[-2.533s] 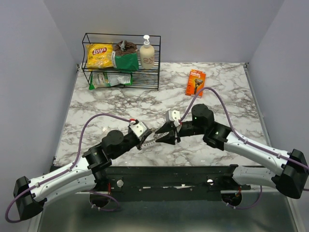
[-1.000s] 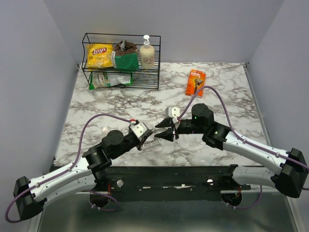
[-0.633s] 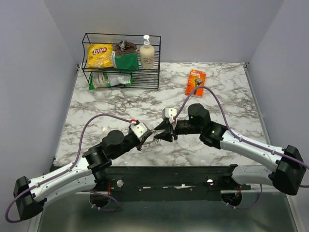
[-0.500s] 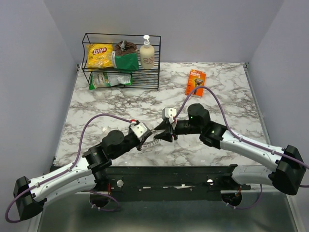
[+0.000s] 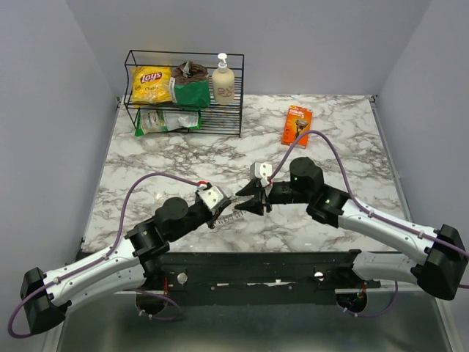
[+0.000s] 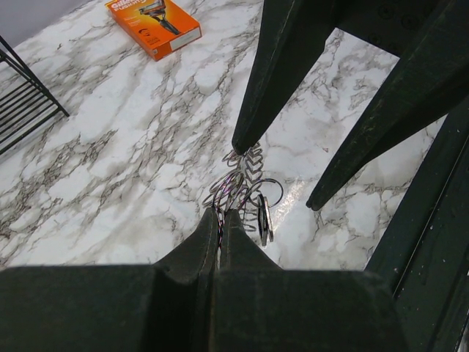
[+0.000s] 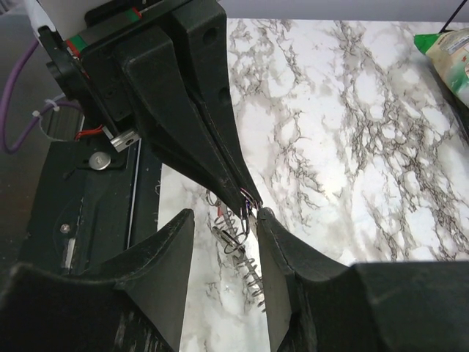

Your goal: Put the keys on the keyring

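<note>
Keyring [image 6: 245, 172] pinched in left end effector [image 6: 220, 214], fingers together, by centre of desk [image 5: 330, 147] near edge. Right end effector [image 7: 223, 218], fingers apart astride ring, has backed off slightly rightward after closing in. Keys not made out; threading apparently unfinished.

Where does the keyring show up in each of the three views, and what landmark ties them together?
Top external: the keyring is low centre, between the two gripper tips.
Left wrist: the keyring is mid-picture, just past the left gripper's pinched fingertips.
Right wrist: the keyring is lower centre, between the right gripper's spread fingers.
Shared landmark: the left gripper, shut on the keyring's wire in every view.
</note>
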